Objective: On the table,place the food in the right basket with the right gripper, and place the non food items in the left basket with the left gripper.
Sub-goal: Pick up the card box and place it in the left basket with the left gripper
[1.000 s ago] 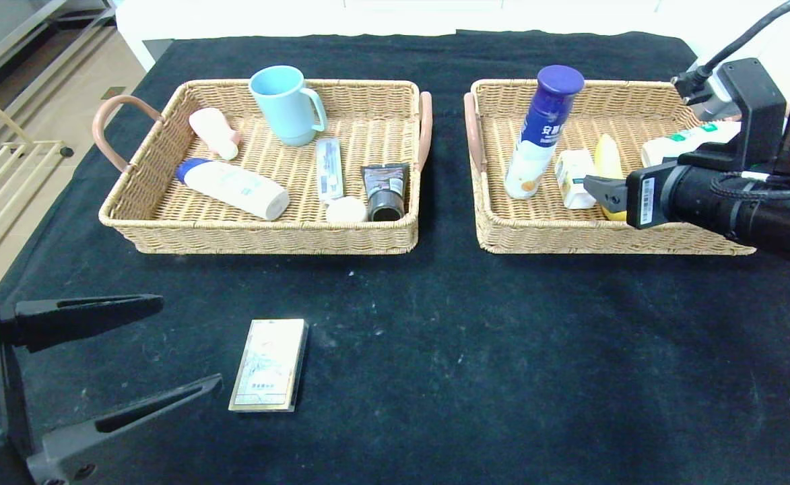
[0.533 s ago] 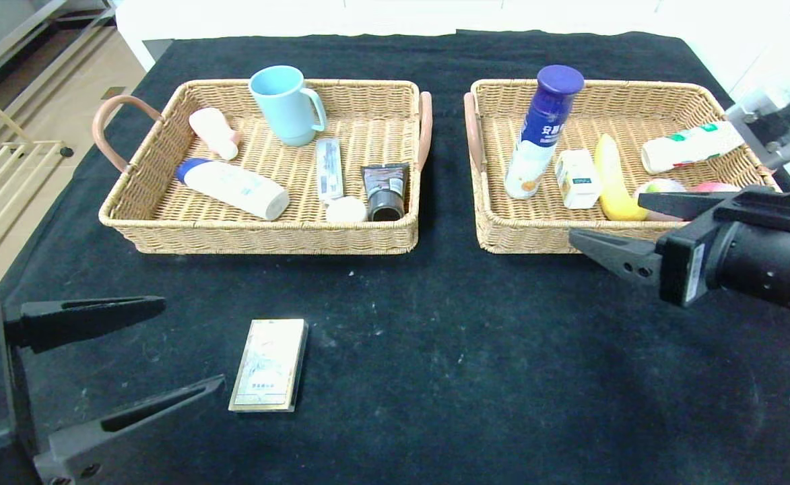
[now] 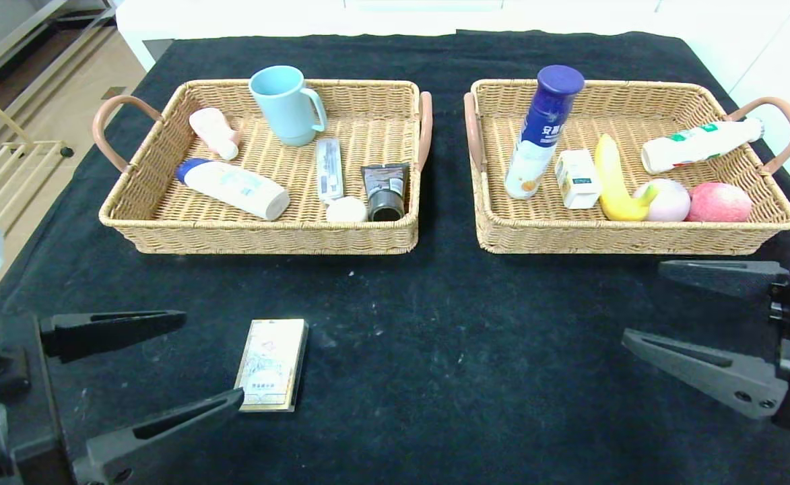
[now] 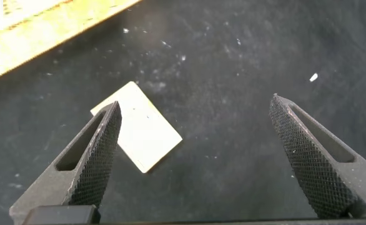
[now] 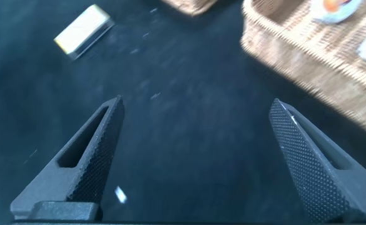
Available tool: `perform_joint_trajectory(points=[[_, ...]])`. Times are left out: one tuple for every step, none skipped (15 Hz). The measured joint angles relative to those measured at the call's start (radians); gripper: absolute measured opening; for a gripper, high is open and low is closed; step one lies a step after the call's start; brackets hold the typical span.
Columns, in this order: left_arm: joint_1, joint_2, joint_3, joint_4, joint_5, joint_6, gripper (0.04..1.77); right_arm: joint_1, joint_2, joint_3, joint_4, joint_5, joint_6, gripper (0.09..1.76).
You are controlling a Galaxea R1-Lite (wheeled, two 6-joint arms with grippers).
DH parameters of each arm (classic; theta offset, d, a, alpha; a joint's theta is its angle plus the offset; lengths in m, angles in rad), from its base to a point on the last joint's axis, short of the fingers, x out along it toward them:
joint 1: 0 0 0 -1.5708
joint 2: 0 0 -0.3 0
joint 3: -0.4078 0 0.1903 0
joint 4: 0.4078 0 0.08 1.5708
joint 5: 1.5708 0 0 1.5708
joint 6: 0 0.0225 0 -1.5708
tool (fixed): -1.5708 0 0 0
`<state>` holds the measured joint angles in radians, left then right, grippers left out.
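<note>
Left gripper (image 3: 196, 364): fingers spread wide, holding nothing, well above the black table (image 3: 435, 350). Card box (image 3: 272, 364): flat on the cloth, lower than the nearer fingertip, not visibly touched; left basket (image 3: 267, 236) lies beyond it.

Right gripper (image 3: 640, 303): fingers equally wide, empty, above bare cloth just in front of the right basket (image 3: 610, 236), apart from it.

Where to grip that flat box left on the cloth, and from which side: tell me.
Grip the flat box across its two long edges, coming straight down from above. It lies flat on the black cloth, so only its narrow width suits the jaws. The open left gripper is higher up, and probably needs turning to straddle that width.
</note>
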<state>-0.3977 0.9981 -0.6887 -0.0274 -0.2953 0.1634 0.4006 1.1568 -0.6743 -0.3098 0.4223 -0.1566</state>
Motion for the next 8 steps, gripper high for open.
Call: perform_joint_trajectory(points=[[-0.005,0.000,0.002,0.000,0.002,0.000,1.72,-0.027,-0.015,0.018,-0.004,0.051,-0.001,1.70],[-0.008,0.000,0.002,0.000,0.002,0.000,1.72,-0.050,-0.028,0.035,-0.010,0.089,-0.003,1.70],[-0.010,0.000,0.003,0.000,0.002,0.000,1.72,-0.066,-0.040,0.050,-0.029,0.110,-0.004,1.70],[-0.011,0.000,0.003,0.000,0.003,0.000,1.72,-0.077,-0.051,0.064,-0.048,0.127,-0.007,1.70],[-0.012,0.000,0.003,0.000,0.003,0.001,1.72,-0.084,-0.058,0.077,-0.064,0.137,-0.017,1.70],[-0.012,-0.002,0.003,0.000,0.004,0.002,1.72,-0.088,-0.063,0.091,-0.076,0.141,-0.020,1.70],[-0.012,-0.005,0.001,0.000,0.006,0.003,1.72,-0.090,-0.064,0.105,-0.091,0.141,-0.022,1.70],[-0.011,-0.007,-0.001,0.000,0.026,0.003,1.72,-0.093,-0.063,0.116,-0.106,0.142,-0.022,1.70]])
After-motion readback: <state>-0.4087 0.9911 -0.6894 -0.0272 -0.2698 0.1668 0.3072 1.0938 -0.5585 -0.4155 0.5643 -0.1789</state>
